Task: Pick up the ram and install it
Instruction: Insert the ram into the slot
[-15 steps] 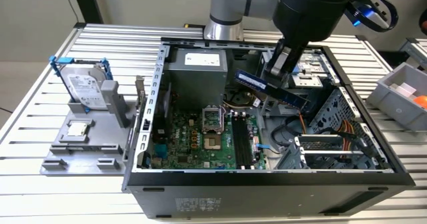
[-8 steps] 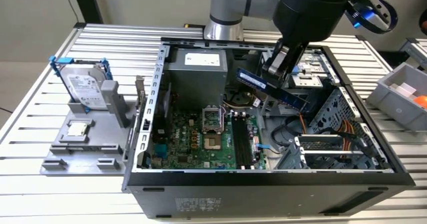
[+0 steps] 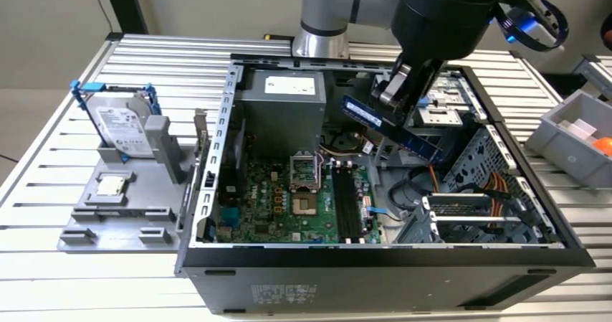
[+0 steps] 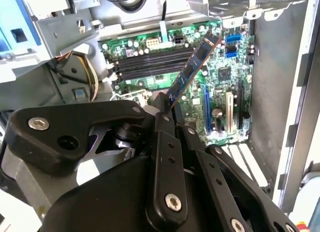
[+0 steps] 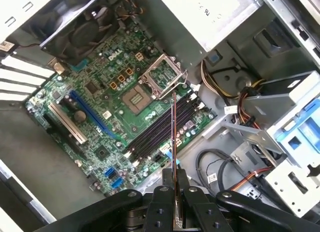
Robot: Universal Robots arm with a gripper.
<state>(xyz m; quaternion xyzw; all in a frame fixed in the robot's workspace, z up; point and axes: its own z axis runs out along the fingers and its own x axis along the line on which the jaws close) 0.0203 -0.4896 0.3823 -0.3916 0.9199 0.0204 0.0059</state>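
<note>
Gripper (image 3: 400,100) clamped shut on the ram (image 3: 365,113), which hangs in the air inside the open computer case (image 3: 383,254), above the motherboard. Black memory slots (image 3: 346,200) lie below it, nearer and toward the exterior view's left. In the first wrist view the ram (image 5: 173,132) crosses the slots (image 5: 152,132) at an angle: long axes not lined up, not seated
</note>
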